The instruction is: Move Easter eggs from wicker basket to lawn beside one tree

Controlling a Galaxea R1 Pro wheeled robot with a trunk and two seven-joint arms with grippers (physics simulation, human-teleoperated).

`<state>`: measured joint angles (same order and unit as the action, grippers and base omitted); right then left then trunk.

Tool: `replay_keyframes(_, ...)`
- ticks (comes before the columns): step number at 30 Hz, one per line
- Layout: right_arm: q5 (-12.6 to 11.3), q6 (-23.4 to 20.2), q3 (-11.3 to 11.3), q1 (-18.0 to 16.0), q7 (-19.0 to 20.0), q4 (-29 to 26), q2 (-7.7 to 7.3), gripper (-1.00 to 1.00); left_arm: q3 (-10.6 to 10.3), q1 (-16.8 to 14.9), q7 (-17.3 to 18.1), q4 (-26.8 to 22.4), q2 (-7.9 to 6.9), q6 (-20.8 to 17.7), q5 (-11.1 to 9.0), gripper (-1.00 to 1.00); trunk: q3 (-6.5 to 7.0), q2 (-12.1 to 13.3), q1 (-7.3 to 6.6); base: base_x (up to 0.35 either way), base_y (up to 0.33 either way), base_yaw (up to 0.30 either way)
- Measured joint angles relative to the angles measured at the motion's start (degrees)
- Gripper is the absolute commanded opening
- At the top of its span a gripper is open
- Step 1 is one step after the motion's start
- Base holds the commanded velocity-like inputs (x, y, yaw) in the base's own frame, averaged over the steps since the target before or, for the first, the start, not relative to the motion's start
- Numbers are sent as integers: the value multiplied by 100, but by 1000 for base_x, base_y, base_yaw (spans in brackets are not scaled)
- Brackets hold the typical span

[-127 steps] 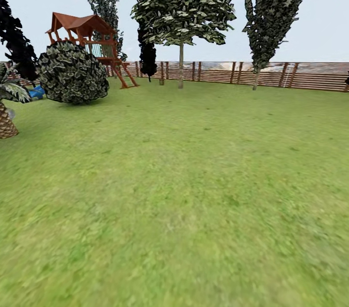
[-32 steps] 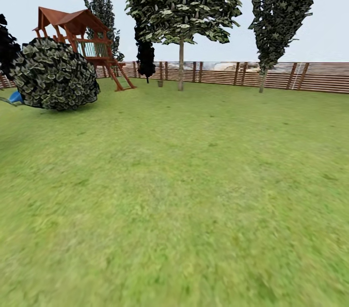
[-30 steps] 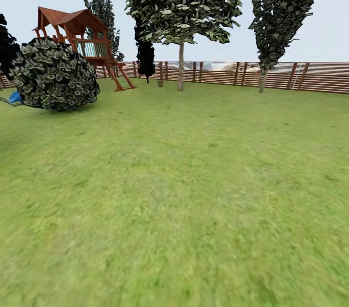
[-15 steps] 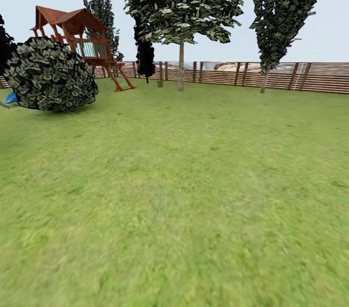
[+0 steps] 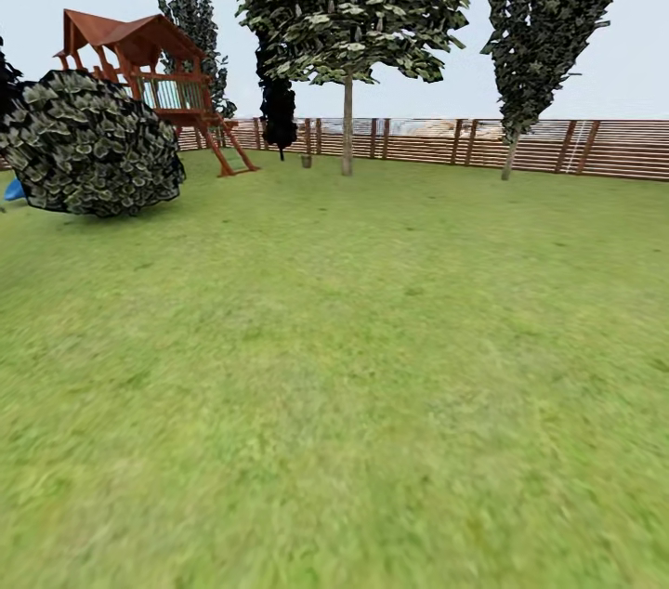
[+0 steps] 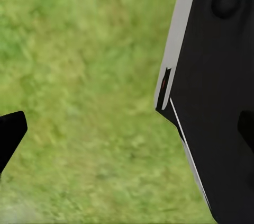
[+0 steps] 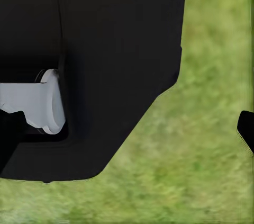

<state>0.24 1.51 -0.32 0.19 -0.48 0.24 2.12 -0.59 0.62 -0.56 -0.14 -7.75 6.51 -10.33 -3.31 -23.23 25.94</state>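
The lawn fills most of the head view, with a thin-trunked leafy tree at the upper centre before the wooden fence. The basket shows small and far off on the lawn, just left of the tree's trunk, so an approaching step is judged, and driving on toward it is needed next. Each pincer is spread in the wrist views.

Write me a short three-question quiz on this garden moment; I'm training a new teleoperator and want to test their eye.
1. True or false: the play tower stands behind the round bush.
2. What runs along the far edge of the lawn? A) hedge B) slatted wooden fence C) brick wall
3. Fill in: the thin-trunked leafy tree stands in front of the ____.

Key: 1 true; 2 B, the fence; 3 fence.
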Motion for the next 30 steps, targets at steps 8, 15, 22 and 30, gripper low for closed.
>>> replay_keyframes(8,0,0,0,0,0,0,0,100,4,0,0,-2,7,0,1,100,0,0,0,337,0,0)
replay_keyframes(15,0,-2,0,0,-1,0,1,100,5,0,0,-2,5,0,-1,100,0,0,0,337,0,0)
replay_keyframes(22,0,0,0,0,0,0,-1,100,6,0,0,-3,16,1,-5,100,0,0,0,337,0,0)
replay_keyframes(30,0,0,0,0,-1,0,-1,100,7,0,0,-5,18,1,4,100,0,0,0,337,0,0)
